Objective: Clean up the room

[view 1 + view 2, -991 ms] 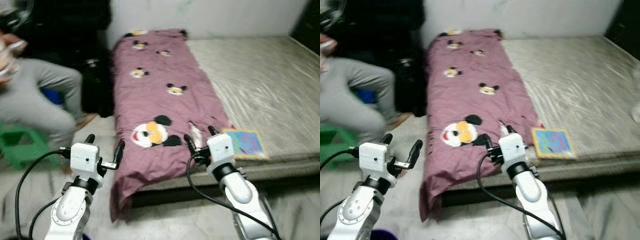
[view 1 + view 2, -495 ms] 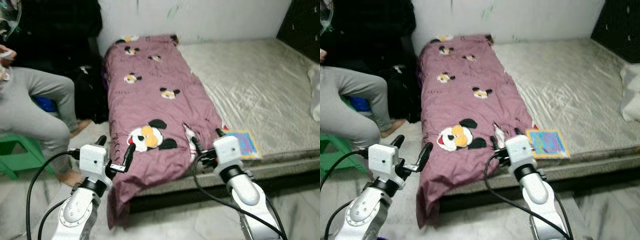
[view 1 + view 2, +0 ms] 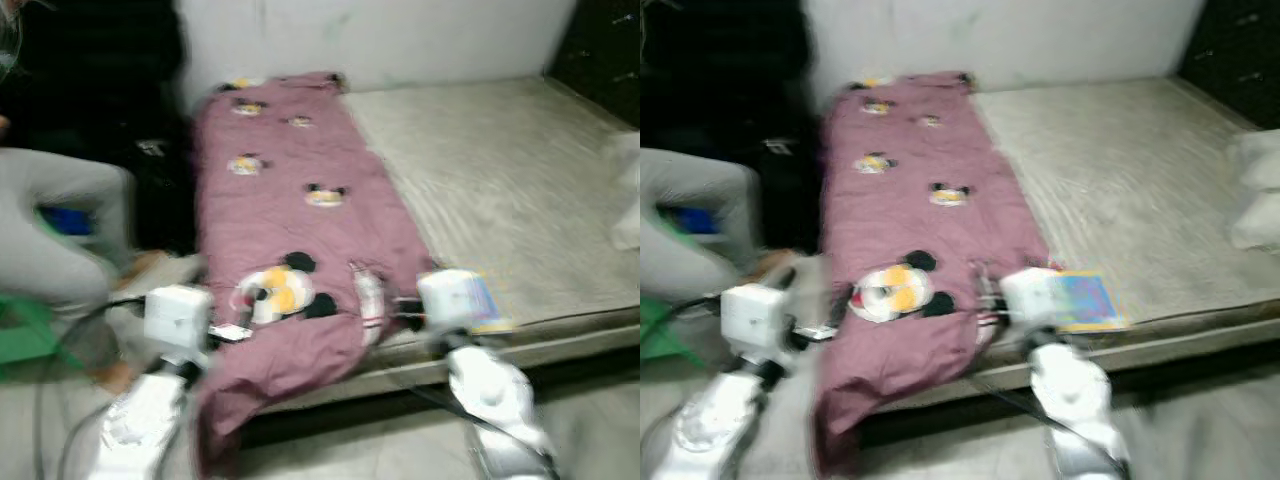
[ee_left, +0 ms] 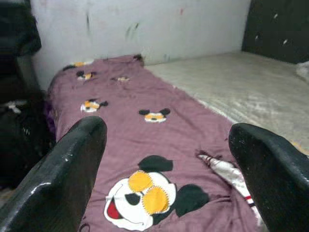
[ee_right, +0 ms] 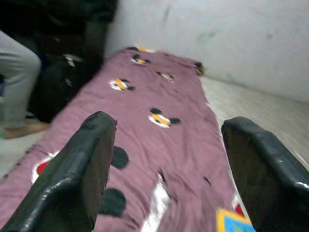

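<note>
Both grippers, left (image 4: 166,159) and right (image 5: 164,164), hang wide apart and empty at the bed's edge. I judge tidying barely begun: the mauve cartoon-mouse quilt (image 3: 290,200) sprawls off the grey mattress (image 3: 500,170), and the colourful square book (image 3: 1080,297) sits beside it.

Bare mattress (image 3: 500,170) rt; person (image 3: 55,215) lt.

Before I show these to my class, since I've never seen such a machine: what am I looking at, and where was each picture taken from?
It is a walking humanoid robot. Two blurred pictures come from its head, looking down at its white arms; two come from cameras on its wrists, looking along the black fingers. The left gripper and right gripper have open jaws and hold nothing. Ahead is a bare mattress with a maroon cartoon-mouse blanket on it and a colourful book near its front edge. A seated person's leg is at the robot's left.
</note>
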Available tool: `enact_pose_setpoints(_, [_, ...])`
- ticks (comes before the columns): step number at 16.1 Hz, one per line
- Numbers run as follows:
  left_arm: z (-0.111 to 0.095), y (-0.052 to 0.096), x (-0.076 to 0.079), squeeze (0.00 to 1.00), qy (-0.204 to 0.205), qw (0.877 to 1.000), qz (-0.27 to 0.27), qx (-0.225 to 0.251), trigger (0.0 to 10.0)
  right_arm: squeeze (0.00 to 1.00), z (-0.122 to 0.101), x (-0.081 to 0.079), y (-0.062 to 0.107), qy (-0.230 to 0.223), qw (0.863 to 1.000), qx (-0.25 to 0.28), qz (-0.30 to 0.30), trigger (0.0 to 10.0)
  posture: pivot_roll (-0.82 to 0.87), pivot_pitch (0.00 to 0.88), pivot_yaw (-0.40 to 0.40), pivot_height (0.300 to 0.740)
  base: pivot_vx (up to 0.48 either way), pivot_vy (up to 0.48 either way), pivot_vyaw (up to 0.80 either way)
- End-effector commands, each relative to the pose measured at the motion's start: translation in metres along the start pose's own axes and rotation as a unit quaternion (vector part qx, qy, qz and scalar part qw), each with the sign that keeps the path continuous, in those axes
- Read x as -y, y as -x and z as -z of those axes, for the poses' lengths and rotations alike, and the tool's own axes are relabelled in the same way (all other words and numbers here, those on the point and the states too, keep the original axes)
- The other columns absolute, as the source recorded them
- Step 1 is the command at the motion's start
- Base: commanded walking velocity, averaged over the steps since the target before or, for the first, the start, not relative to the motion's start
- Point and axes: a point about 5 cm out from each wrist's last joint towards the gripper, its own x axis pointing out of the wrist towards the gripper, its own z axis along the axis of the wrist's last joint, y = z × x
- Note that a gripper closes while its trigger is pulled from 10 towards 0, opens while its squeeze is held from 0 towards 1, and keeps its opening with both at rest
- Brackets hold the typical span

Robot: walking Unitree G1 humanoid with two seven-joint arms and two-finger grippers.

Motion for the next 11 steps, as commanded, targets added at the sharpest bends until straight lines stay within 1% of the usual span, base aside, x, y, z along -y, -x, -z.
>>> enact_pose_setpoints(1, [-0.0035, -0.0036, 0.0079, 0.00, 0.003, 1.000, 0.012, 0.007, 10.0, 0.00, 0.0066, 0.0108, 0.0069, 0.005, 1.000, -0.015, 0.019, 10.0, -0.04, 0.067, -0.019, 0.740, 0.277, 0.000, 0.00])
enact_pose_setpoints(4, [-0.0011, -0.0045, 0.0067, 0.00, 0.003, 1.000, -0.007, 0.000, 10.0, 0.00, 0.0070, 0.0109, 0.0075, 0.004, 1.000, -0.015, 0.019, 10.0, -0.04, 0.067, -0.018, 0.740, 0.000, 0.000, 0.00])
enact_pose_setpoints(5, [0.0010, -0.0052, 0.0051, 0.00, -0.006, 1.000, -0.025, -0.009, 10.0, 0.00, 0.0071, 0.0107, 0.0076, 0.001, 1.000, -0.014, 0.020, 10.0, -0.04, 0.068, -0.017, 0.740, 0.000, 0.000, 0.00])
enact_pose_setpoints(7, [0.0006, -0.0060, 0.0053, 0.00, -0.003, 1.000, -0.021, -0.007, 10.0, 0.00, 0.0071, 0.0104, 0.0074, -0.002, 1.000, -0.014, 0.021, 10.0, -0.04, 0.067, -0.017, 0.740, 0.000, 0.000, 0.00])
enact_pose_setpoints(8, [0.0007, -0.0061, 0.0051, 0.00, -0.003, 1.000, -0.021, -0.007, 10.0, 0.00, 0.0077, 0.0100, 0.0072, 0.011, 1.000, -0.019, 0.017, 10.0, -0.04, 0.066, -0.016, 0.740, 0.000, 0.000, 0.00])
enact_pose_setpoints(11, [0.0007, -0.0077, 0.0043, 0.00, -0.001, 1.000, -0.026, -0.008, 10.0, 0.00, 0.0067, 0.0080, 0.0076, 0.010, 1.000, -0.011, 0.013, 10.0, -0.04, 0.063, -0.014, 0.740, 0.000, 0.000, 0.80])
